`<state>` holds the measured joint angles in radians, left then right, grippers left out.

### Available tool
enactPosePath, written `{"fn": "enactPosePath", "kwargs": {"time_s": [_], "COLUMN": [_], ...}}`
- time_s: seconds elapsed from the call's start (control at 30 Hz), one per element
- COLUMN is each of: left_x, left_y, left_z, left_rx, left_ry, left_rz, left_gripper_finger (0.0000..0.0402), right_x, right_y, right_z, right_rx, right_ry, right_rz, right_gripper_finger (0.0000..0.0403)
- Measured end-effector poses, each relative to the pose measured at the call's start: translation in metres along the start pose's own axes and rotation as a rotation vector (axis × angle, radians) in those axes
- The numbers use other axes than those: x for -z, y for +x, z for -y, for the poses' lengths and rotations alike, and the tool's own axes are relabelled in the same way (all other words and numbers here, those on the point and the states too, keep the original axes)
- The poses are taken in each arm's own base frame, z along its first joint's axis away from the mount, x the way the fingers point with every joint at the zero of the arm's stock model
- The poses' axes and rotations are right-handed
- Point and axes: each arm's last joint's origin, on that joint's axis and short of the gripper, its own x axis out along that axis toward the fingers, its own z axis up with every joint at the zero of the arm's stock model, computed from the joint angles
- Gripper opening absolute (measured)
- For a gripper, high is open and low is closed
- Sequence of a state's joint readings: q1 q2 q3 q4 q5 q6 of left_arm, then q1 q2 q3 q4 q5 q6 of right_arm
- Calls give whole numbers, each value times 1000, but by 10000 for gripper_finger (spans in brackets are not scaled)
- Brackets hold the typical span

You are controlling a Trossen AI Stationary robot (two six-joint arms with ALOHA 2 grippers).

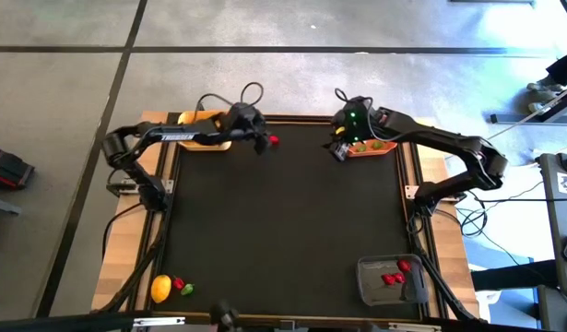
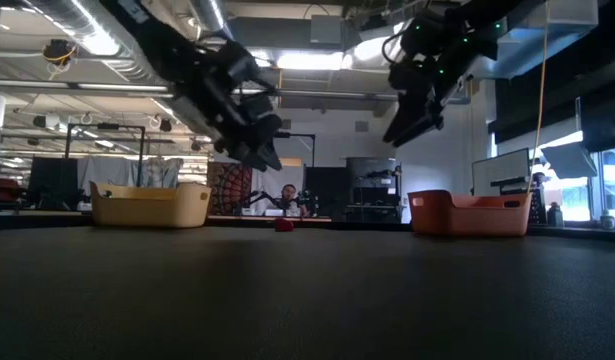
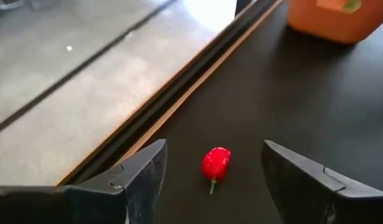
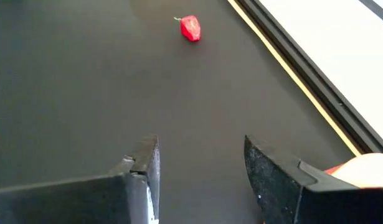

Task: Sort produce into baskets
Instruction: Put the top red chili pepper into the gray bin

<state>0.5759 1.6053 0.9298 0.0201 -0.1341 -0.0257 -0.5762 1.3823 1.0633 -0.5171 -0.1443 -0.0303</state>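
The matte black table mat [image 1: 283,231] fills the low view's foreground. At its near edge lie a yellow lemon-like oval [image 1: 160,289] with tiny red and green pieces, and a dark grey bin [image 1: 390,279] holding red ones. Farther off, a small red pepper-shaped piece [image 3: 215,163] rests on the mat beneath the left gripper [image 3: 210,180], fingers apart and empty. The right gripper [image 4: 200,165], also parted and empty, hangs by the orange-red bin [image 2: 470,213]; the yellow-orange bin [image 2: 150,205] stands opposite. Beyond lies a workshop under ceiling lights.

Grey floor [image 1: 62,83] with dark seams surrounds the counter [image 1: 283,221]; beyond it, ceiling lights [image 2: 307,60], ducts, a seated person [image 2: 287,195].
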Motion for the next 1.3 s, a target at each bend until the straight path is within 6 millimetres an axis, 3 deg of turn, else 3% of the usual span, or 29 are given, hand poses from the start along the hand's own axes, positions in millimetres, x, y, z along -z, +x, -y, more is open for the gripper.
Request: {"fn": "enactPosePath", "kwargs": {"time_s": [0.2,0.37,0.87,1.03,1.3], "left_x": [-7,-1,28,35,34], "left_y": [33,56,90,97,99], "left_z": [-2,-1,-9,-8,-2], "left_rx": [66,86,145,167,183], "left_ry": [11,81,238,306,429], "left_rz": [-109,-161,-246,-254,-218], "left_gripper_finger": [255,255,246,214,117], "right_x": [2,2,2,2,2], "right_y": [-1,-1,-1,-1,-1], "right_z": [0,0,0,0,0], "right_rx": [5,5,5,4,2], "right_ry": [0,0,-3,-2,-2], "right_rz": [-8,-7,-8,-8,-8], "right_gripper_finger": [169,169,170,170,170]}}
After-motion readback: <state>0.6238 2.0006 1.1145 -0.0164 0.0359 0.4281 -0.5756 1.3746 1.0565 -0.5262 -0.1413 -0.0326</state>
